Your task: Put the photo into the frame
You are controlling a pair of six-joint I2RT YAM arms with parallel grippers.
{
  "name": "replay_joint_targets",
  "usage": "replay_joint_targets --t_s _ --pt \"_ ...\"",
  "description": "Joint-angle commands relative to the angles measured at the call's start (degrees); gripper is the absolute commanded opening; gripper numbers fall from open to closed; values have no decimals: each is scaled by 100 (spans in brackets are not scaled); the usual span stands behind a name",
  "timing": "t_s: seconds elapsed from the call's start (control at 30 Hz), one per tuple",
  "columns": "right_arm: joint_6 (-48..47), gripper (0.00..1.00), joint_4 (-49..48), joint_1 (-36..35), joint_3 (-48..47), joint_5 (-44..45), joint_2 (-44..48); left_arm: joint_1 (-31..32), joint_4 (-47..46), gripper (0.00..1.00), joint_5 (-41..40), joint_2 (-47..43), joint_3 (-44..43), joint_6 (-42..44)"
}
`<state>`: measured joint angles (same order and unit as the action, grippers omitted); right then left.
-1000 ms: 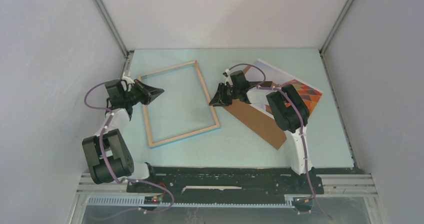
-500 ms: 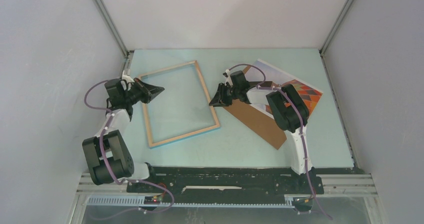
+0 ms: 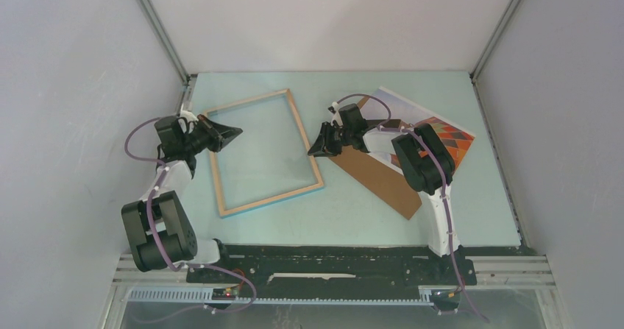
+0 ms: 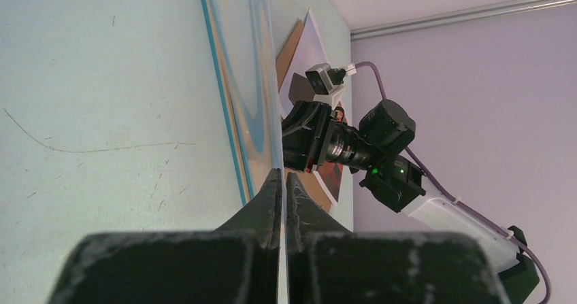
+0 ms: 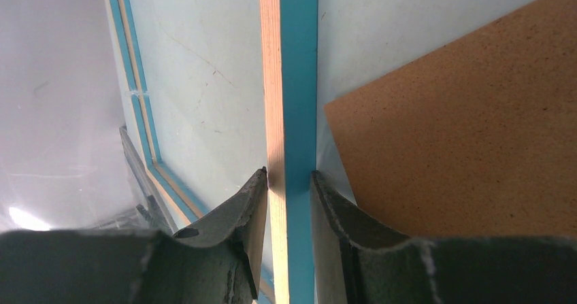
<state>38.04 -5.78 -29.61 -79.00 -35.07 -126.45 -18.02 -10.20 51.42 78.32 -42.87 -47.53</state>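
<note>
The right gripper (image 5: pixel 289 181) is clamped on the frame (image 3: pixel 272 201), one finger (image 5: pixel 253 205) on the pale wood side of the right rail and the other on its teal side; the left gripper (image 3: pixel 237 132) has its jaws shut on the edge of a thin clear sheet, its tips above the frame's opening, right of the left rail. The frame lies left of centre on the table (image 3: pixel 353 215), turned slightly askew. The photo (image 3: pixel 452 138) lies at the far right, on top of the brown backing board (image 3: pixel 383 185) and partly under the right arm; the board's corner sits just beside the gripped rail. Against a second ago, the left wrist has hardly moved; the frame, photo, board and right gripper are unchanged. Any lettering on the arms is too small to read.
</note>
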Motion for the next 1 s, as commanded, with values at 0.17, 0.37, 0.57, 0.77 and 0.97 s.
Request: replay_joint_targets --t_s 0.17,0.37,0.57,0.77,0.97 --pt "72 37 -124 16 -92 -119 -40 148 -110 0 183 219 -115 196" --pt "85 37 -143 7 -89 -132 -44 152 18 0 95 450 -216 357" --pt "110 38 -143 29 -94 -166 -42 143 812 0 -92 491 -439 857" --pt "167 38 -221 68 -43 -201 -43 150 1473 0 -320 354 -529 1330" --pt "164 38 -239 69 -42 -205 -38 148 1571 0 -405 162 -432 1441"
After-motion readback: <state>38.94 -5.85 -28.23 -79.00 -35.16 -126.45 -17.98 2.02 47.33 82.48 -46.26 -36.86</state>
